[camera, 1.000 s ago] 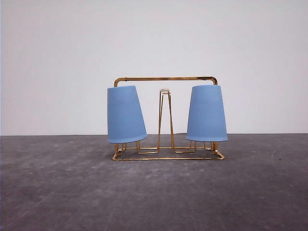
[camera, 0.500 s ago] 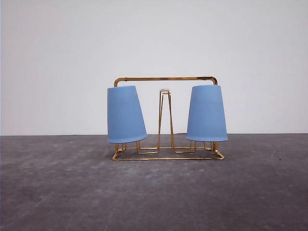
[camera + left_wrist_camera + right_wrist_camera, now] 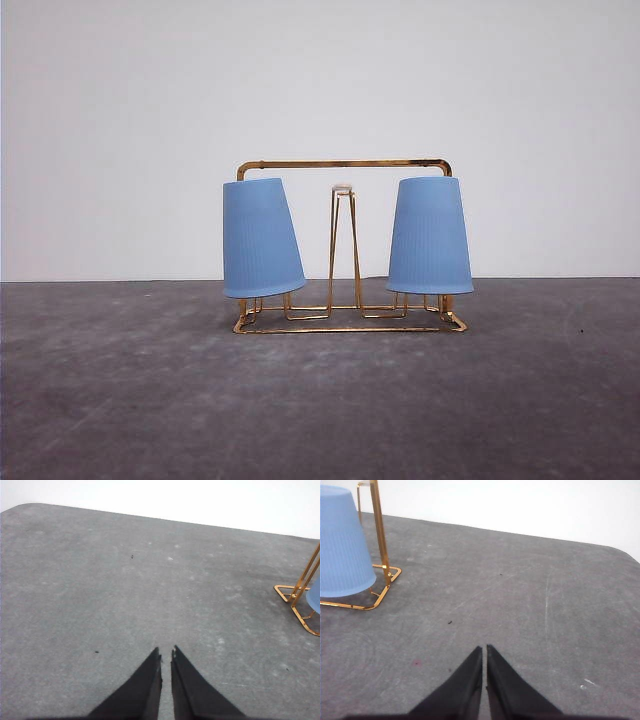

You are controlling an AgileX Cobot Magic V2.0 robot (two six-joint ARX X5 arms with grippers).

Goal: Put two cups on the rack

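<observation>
Cups (image 3: 262, 238) on rack (image 3: 345, 165), unchanged (both inverted, unmoved).

- Rack (image 3: 345, 245) mid-desk (image 3: 320, 400), wall (image 3: 320, 100) behind.
- L cup (image 3: 260, 238) inverted on rack's L end, tilted.
- R cup (image 3: 429, 236) inverted on R end.

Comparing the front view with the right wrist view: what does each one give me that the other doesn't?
Front view alone: the whole gold wire rack with its arched top bar, the bare white-tipped middle prong, and the left cup upside down and leaning outward.

Right wrist view alone: the right gripper, fingers together with nothing between them, over bare grey table away from the rack.

Both: the right cup, upside down on the rack's right end, and that end's base corner.
</observation>
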